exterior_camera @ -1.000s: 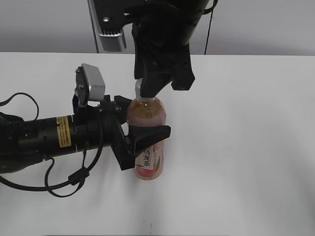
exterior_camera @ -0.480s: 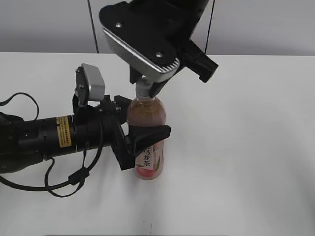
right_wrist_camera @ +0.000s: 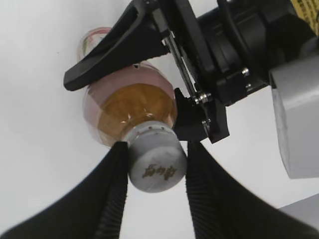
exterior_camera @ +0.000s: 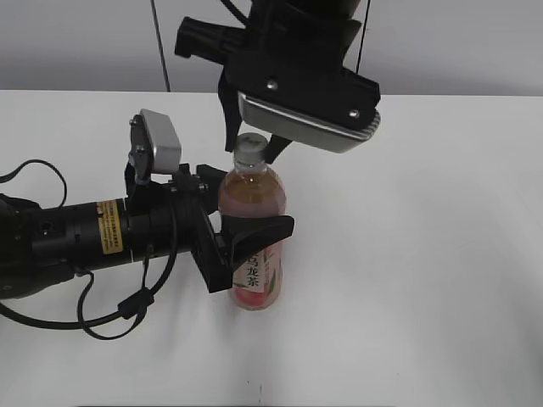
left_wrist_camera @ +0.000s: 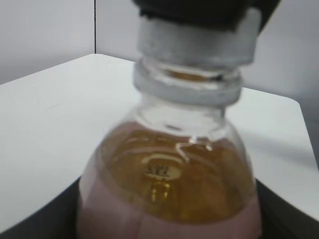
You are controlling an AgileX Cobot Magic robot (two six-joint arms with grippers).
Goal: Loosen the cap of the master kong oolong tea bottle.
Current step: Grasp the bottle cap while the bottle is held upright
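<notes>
Though blurred, cap (left_wrist_camera: 195,44) partly hidden.

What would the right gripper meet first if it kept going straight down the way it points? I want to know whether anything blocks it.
Its fingers already flank the cap, so the right gripper would likely meet the bottle shoulder first, just above the left gripper clamping the body.
</notes>
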